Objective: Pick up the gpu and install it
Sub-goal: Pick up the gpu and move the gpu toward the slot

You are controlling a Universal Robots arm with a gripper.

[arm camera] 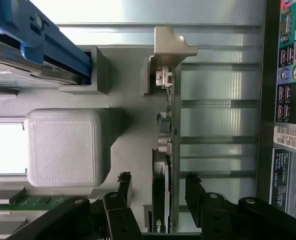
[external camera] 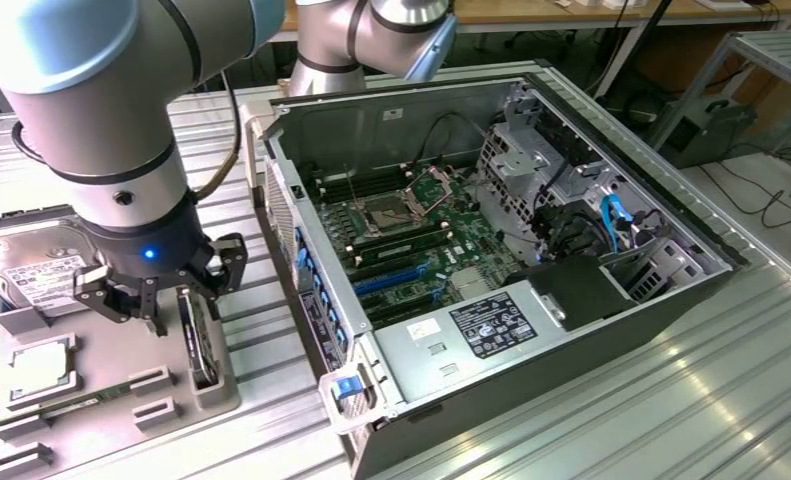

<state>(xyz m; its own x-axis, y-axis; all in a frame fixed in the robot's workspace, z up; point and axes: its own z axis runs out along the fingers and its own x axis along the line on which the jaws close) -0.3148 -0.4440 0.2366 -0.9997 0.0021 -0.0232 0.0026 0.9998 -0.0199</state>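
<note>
Because the gpu (arm camera: 161,205) stands edge-on in its gray fixture tray (external camera: 102,348), the gripper (external camera: 175,305) straddles it from above, jaws spread, not yet pinching.

Gripper (external camera: 179,310) — downward; jaws apart

A: What sort of place?
B: Robotics lab/workshop, def. UR arm (external camera: 102,120) over a ribbed alu counter (external camera: 715,400), open PC tower (external camera: 502,425) on it w/ mobo (external camera: 422,240) exposed.
A: Anything else?
B: Grey 3D-printed parts jig (external camera: 108,365), cables (external camera: 782,205) loose on floor (external camera: 742,185), wooden desks (external camera: 529,14) at back.
</note>
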